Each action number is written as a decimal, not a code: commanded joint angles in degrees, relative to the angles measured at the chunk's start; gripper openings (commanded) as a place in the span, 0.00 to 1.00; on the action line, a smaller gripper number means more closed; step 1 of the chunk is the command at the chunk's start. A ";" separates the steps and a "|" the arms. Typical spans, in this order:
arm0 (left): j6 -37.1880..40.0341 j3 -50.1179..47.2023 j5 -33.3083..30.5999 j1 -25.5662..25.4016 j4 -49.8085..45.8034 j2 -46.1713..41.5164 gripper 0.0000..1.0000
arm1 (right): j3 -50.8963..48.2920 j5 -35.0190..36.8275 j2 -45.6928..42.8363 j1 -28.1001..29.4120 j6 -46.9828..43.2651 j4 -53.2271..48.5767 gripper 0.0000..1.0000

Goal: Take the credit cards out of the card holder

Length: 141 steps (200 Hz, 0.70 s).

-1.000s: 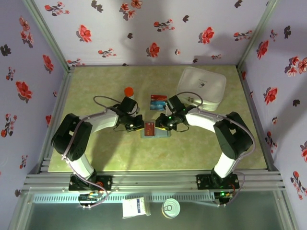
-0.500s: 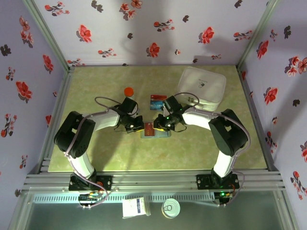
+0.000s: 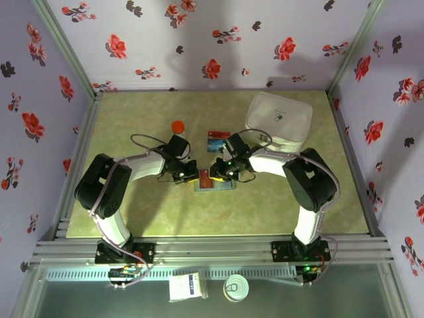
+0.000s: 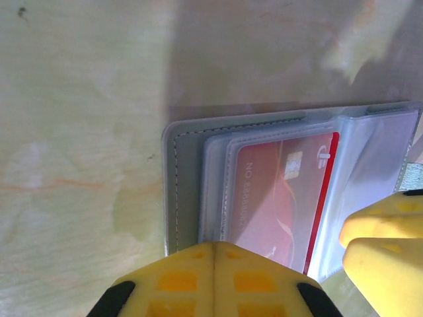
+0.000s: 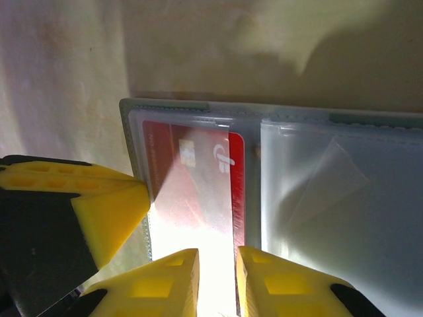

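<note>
The grey-blue card holder [image 3: 225,185] lies open and flat mid-table. A red credit card [image 5: 198,178] sits in its left panel, partly under the clear pocket, with one red edge poking out. My left gripper [image 4: 215,246] is shut, its tip pressing on the holder's stitched edge [image 4: 180,191] beside the red card [image 4: 284,191]. My right gripper [image 5: 218,264] hovers over that card's near end, its jaws a narrow gap apart, the card's red edge beside the right finger. Another credit card [image 3: 218,140], teal-blue and red, lies loose on the table behind the holder.
A large white lidded box [image 3: 278,122] stands at the back right. A small red round object [image 3: 177,126] sits behind the left arm. The holder's right panel [image 5: 344,198] has clear pockets with nothing in them. The two grippers [image 3: 194,175] [image 3: 213,173] nearly touch.
The right gripper has crept left over the holder towards the left gripper, and its jaws have narrowed a little. The left gripper has stayed in place, shut.
</note>
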 commanded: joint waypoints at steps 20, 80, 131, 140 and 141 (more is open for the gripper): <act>1.24 -1.37 0.23 0.68 -0.63 0.75 0.00 | 2.17 -1.38 1.65 0.69 0.71 1.32 0.21; 1.45 -1.64 0.28 1.02 -0.79 0.39 0.00 | 2.45 -1.60 3.47 0.89 0.61 1.75 0.21; 1.43 -1.42 0.27 1.11 -0.86 0.39 0.00 | 2.62 -4.51 4.43 1.40 1.19 4.39 0.21; 1.41 -1.46 0.28 1.08 -0.78 0.47 0.00 | 2.65 -4.37 4.57 1.48 1.01 4.23 0.21; 1.41 -1.46 0.24 1.10 -0.82 0.47 0.00 | 2.66 -4.36 4.59 1.48 0.98 4.18 0.21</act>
